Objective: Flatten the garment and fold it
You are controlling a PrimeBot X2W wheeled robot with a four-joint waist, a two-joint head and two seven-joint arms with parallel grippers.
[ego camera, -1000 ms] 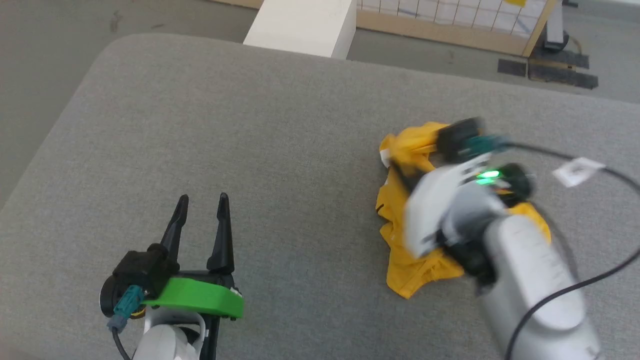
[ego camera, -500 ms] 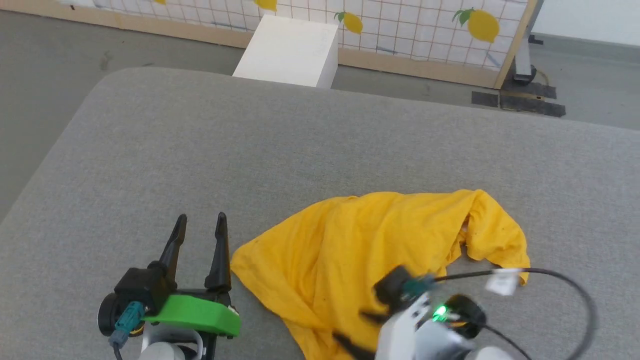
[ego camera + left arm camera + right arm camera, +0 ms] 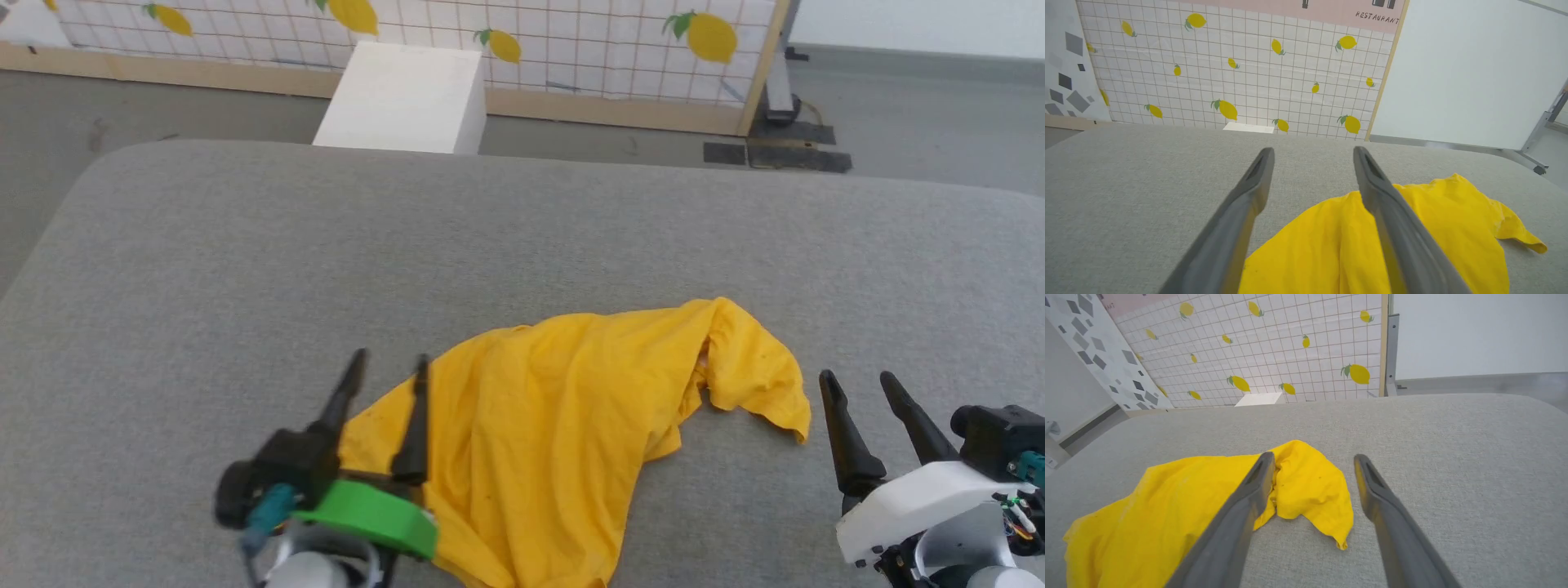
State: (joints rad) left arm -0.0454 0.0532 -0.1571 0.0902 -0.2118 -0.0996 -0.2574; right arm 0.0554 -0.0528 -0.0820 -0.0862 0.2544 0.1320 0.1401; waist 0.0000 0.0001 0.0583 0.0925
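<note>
The bright yellow garment lies loosely spread on the grey padded table, plain side up, its print hidden. A crumpled sleeve end sticks out at its right. My left gripper is open at the garment's left edge, its right finger over the cloth; the left wrist view shows the garment under and beside that finger. My right gripper is open, just right of the sleeve end and apart from it. In the right wrist view the garment spreads to the left, with the sleeve end showing between the fingers.
The grey table has a rounded far-left corner, with floor beyond. A white box stands behind the table before a tiled lemon-print panel. Wide bare table lies left and behind the garment.
The right gripper dragged the crumpled garment toward me, spreading it out, then let go and now stands open to its right. The left gripper shifted onto the garment's left edge. The camera tilted up.
</note>
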